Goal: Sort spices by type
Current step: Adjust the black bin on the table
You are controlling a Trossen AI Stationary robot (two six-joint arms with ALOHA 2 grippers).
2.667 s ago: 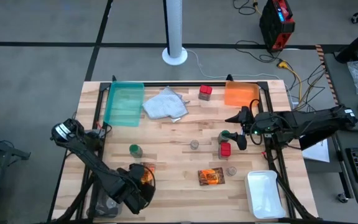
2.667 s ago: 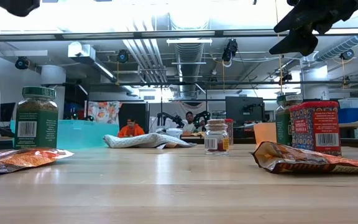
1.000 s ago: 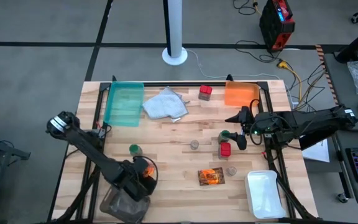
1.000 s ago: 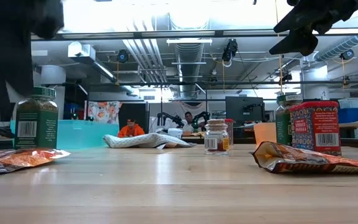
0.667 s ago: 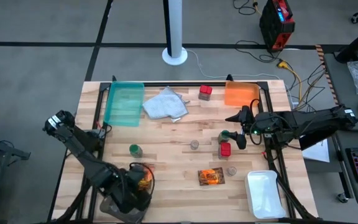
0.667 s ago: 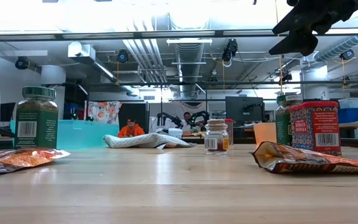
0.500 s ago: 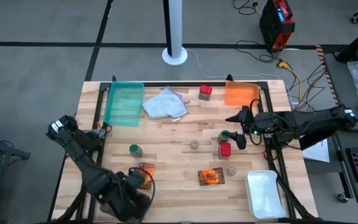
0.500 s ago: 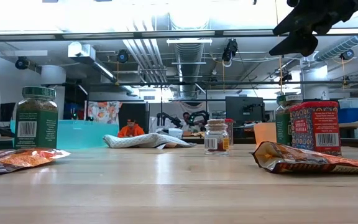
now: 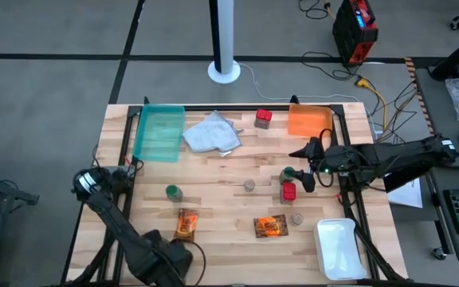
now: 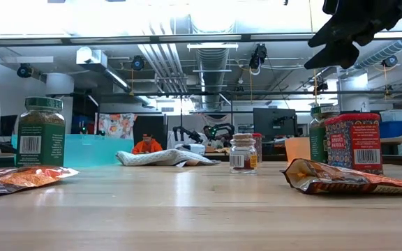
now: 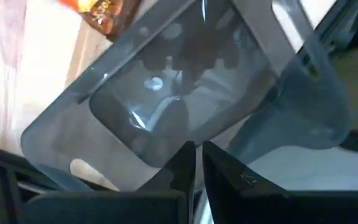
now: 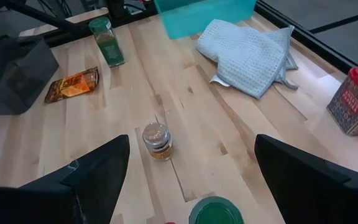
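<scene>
Meanwhile, the left gripper [image 11: 194, 163] is hanging over a dark bin [image 9: 156, 257] at the table's near-left edge, fingers pressed together and empty. An orange-brown packet [image 9: 186, 224] is lying just beyond the bin. The right gripper [image 9: 309, 166] is hovering with its fingers spread wide above a green-capped jar [image 9: 288, 173] and a red container [image 9: 288, 191].

teal tray [image 9: 158, 132] | grey cloth [image 9: 211, 133] | orange tray [image 9: 309, 121] | white tray [image 9: 342, 249]

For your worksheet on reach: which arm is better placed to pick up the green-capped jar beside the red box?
Right: its open end effector hovers by that green-capped jar; the left end effector sits over the dark bin.
</scene>
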